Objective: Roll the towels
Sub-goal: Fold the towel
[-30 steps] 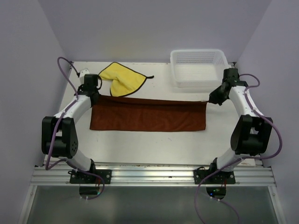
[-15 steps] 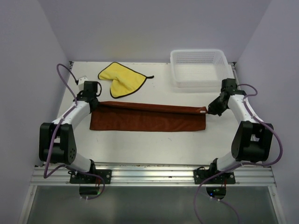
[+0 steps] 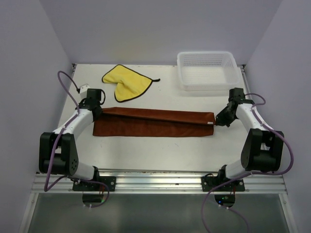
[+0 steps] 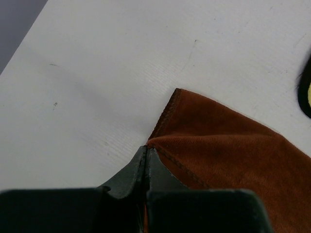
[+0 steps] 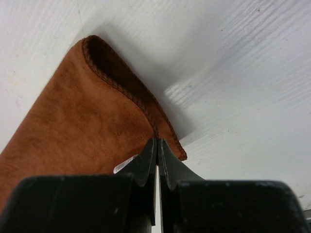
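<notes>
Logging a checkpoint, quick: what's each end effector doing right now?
Left end effector: closed on a corner of the rust-brown towel.
Right end effector: closed on the same towel's opposite corner.

Top cam overhead; wrist cams close on rust towel ends.

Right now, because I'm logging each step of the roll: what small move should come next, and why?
The left tool and right tool are each shut on a far corner of the rust-brown towel, whose far edge is folded over only partway. So probably draw both corners toward its near edge together.
</notes>
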{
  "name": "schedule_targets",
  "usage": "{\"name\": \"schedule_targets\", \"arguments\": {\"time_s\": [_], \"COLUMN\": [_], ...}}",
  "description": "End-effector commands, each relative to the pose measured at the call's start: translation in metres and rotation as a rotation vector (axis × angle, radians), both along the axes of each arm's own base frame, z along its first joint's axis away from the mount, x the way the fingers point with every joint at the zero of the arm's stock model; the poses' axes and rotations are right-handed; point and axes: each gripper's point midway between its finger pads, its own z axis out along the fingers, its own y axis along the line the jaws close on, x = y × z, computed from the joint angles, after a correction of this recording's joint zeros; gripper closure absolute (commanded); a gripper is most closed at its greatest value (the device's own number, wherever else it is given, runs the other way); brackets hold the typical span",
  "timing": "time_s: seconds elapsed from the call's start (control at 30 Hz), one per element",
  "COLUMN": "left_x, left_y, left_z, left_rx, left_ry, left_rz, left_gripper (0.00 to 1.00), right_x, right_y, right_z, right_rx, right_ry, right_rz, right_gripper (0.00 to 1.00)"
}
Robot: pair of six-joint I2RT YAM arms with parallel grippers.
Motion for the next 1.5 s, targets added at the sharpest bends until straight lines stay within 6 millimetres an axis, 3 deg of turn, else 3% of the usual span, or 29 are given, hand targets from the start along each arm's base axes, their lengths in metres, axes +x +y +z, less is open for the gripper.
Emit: {"name": "schedule_targets", "arguments": {"time_s": [0.0, 0.33, 0.7, 0.97, 1.17, 1.47], "left_x": [-0.006, -0.017, -0.035, -0.044, -0.045, -0.038], "left_y": [0.014, 0.017, 0.013, 0.015, 0.015, 0.017], "left_z": [0.013, 0.015, -0.013, -0.013, -0.006, 0.028], "left_rx": [0.037, 0.047, 0.011, 0.012, 0.015, 0.041], "left_ry": [-0.040, -0.044, -0.002, -0.009, -0.022, -0.082], "left_rz": [0.074, 0.094, 0.107, 0.118, 0.118, 0.119], "left_gripper": [1.00, 1.00, 1.00, 1.00, 1.00, 1.00], "right_x": [0.001, -0.008, -0.001, -0.003, -0.002, 0.001], "right_y": [-0.005, -0.003, 0.004, -0.001, -0.002, -0.003], "right_z": [0.009, -0.001, -0.021, -0.027, -0.028, -0.027], "right_rx": [-0.022, -0.020, 0.025, -0.001, -0.010, -0.013], "right_ry": [-0.048, -0.034, -0.042, -0.022, -0.014, -0.017], "right_rz": [0.019, 0.027, 0.040, 0.038, 0.039, 0.043], "right_gripper": [1.00, 1.00, 1.00, 1.00, 1.00, 1.00]}}
